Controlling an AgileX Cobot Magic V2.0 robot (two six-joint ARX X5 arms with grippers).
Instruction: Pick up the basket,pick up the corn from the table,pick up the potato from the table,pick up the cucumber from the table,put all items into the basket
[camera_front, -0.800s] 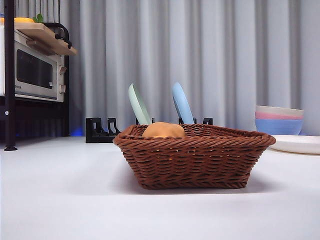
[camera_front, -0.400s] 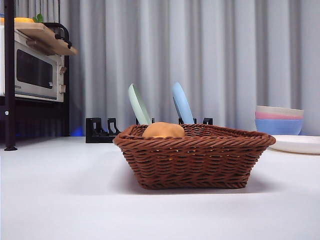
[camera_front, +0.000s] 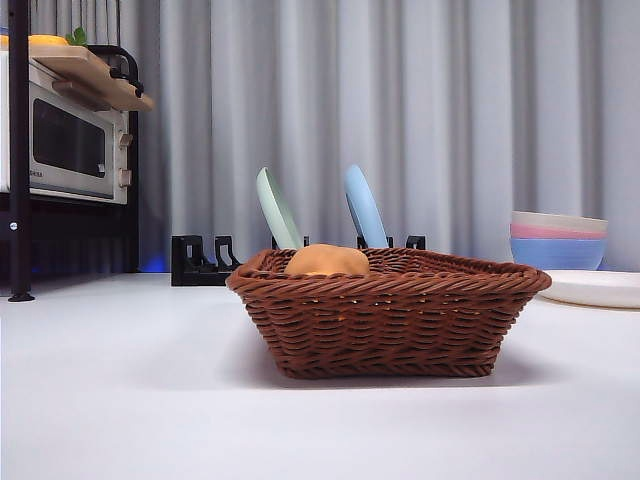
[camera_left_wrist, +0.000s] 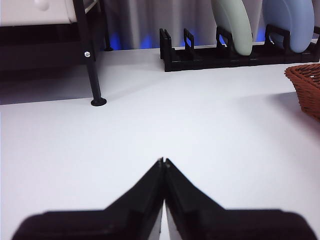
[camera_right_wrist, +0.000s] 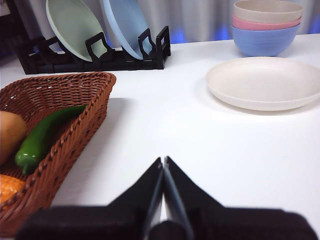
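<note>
The brown wicker basket (camera_front: 390, 310) stands in the middle of the table; its corner shows in the left wrist view (camera_left_wrist: 306, 85). In the right wrist view the basket (camera_right_wrist: 80, 125) holds the green cucumber (camera_right_wrist: 42, 135), the tan potato (camera_right_wrist: 9, 134) and the orange corn (camera_right_wrist: 7, 187). The potato's top (camera_front: 327, 261) rises above the rim in the front view. My left gripper (camera_left_wrist: 163, 161) is shut and empty over bare table left of the basket. My right gripper (camera_right_wrist: 163, 161) is shut and empty, right of the basket.
A black dish rack (camera_front: 200, 262) with a green plate (camera_front: 277, 210) and a blue plate (camera_front: 364, 207) stands behind the basket. Stacked pastel bowls (camera_front: 557, 240) and a white plate (camera_front: 595, 288) sit at the right. A microwave shelf (camera_front: 70, 150) stands at the left.
</note>
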